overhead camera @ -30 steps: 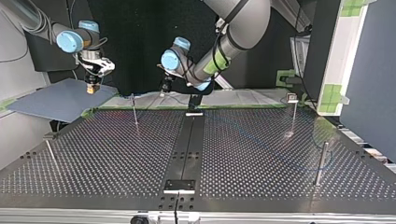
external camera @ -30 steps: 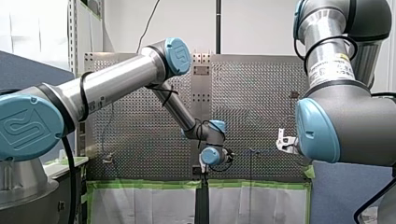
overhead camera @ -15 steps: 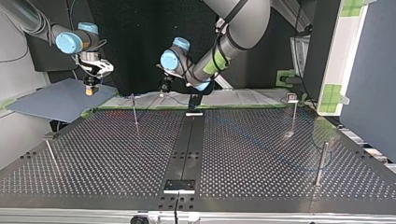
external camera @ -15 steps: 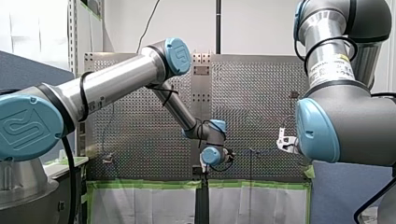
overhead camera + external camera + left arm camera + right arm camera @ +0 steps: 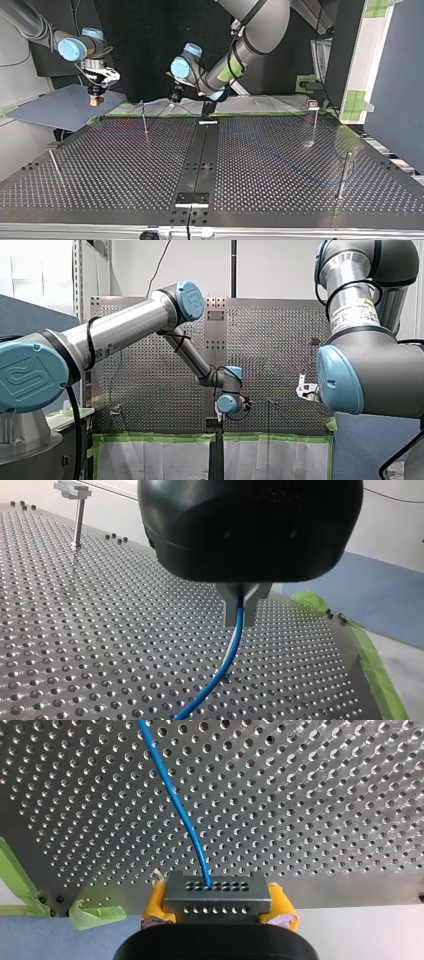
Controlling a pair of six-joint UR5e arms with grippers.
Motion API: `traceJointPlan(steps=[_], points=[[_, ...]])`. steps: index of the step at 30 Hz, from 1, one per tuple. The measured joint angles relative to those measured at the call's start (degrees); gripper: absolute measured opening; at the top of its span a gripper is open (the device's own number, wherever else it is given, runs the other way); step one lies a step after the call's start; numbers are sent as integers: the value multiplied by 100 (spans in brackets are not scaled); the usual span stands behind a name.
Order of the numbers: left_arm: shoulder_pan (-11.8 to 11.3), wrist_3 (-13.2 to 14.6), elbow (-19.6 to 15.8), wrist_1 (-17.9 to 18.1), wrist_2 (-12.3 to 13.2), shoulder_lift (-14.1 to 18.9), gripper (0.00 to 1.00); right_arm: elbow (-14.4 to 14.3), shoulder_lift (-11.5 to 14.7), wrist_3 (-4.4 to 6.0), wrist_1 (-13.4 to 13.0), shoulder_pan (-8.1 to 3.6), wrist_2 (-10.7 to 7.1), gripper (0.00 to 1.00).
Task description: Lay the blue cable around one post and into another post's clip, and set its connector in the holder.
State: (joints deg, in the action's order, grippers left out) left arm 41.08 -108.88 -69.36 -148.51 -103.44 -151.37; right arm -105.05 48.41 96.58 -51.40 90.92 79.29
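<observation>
The right gripper (image 5: 218,901) has its yellow pads (image 5: 156,900) clamped on the grey connector (image 5: 217,892), a grip that holds it square, probably ready for the holder. The blue cable (image 5: 177,805) leaves the connector's face and runs ahead over the perforated table (image 5: 325,795). The left gripper (image 5: 242,605) pinches that cable between its metal fingers. This is likely to steer it around the thin post (image 5: 144,117) at eleven o'clock in the top view.

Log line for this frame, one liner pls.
left gripper: shut on blue cable | right gripper: shut on connector, yellow pads | both near far edge of perforated table, top view | connector not yet set down
</observation>
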Motion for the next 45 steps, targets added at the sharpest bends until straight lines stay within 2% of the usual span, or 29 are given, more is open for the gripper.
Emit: traceJointPlan(steps=[6,12,25,31,37,45], points=[[-27,-1,65,-56,8,-6,2,121,-56,40,45,-4,-7,0],[-51,2,70,-94,19,-8,2,238,-204,37,103,-5,-9,0],[-21,50,59,-231,13,-4,2,261,-242,-3,258,-10,-9,0],[-24,47,-107,-177,9,-7,2,262,-243,-5,417,-27,-9,0],[-50,43,-199,-102,19,-8,2,262,-242,-4,377,-32,-11,0],[-86,39,-109,-128,46,-10,2,267,-243,16,291,-36,-9,0]])
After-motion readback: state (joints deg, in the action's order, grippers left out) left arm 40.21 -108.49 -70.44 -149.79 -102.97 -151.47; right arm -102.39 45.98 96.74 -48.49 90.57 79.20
